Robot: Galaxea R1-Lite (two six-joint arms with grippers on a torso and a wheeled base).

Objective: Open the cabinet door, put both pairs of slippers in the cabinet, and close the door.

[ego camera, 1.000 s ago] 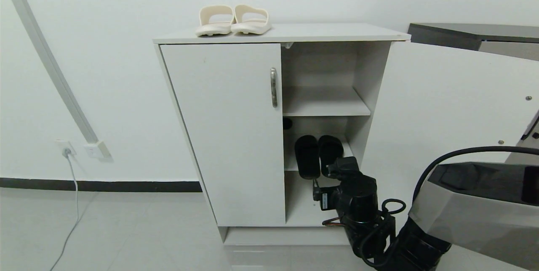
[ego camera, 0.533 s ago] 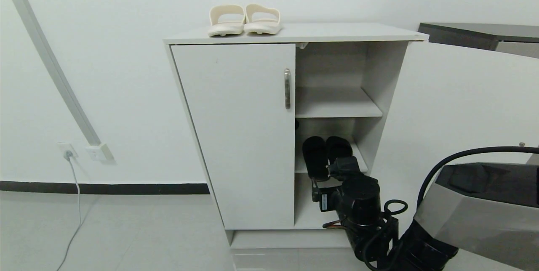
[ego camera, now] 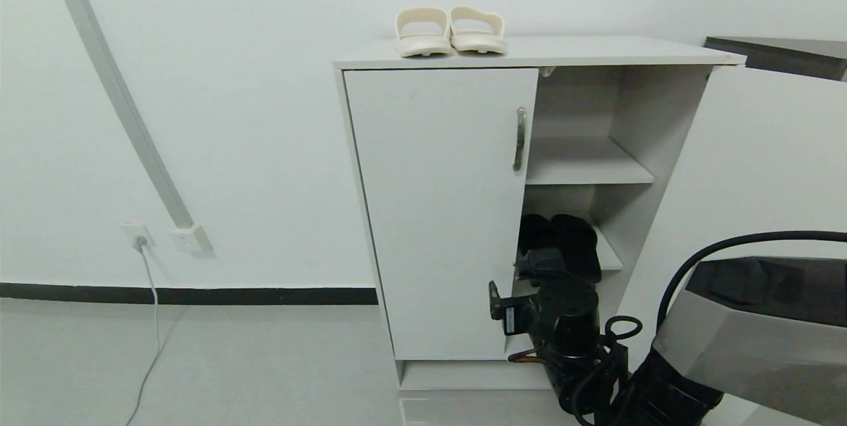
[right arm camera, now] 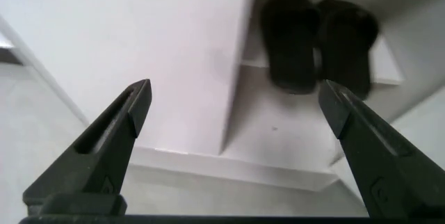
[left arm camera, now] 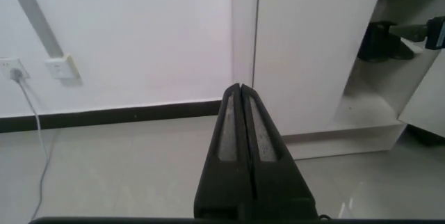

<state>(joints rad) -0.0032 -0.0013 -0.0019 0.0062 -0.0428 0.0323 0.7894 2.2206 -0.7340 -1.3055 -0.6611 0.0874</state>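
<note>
Right end effector gapes, facing black slippers.

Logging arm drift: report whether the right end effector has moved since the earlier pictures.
Yes. Against the cabinet, the right end effector has shifted left, nearer the closed door.

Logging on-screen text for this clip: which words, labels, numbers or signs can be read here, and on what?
No text can be read.
The white sticker on the right arm's wrist: too small to read.
The cabinet, cream slippers and black slippers: no print visible.
</note>
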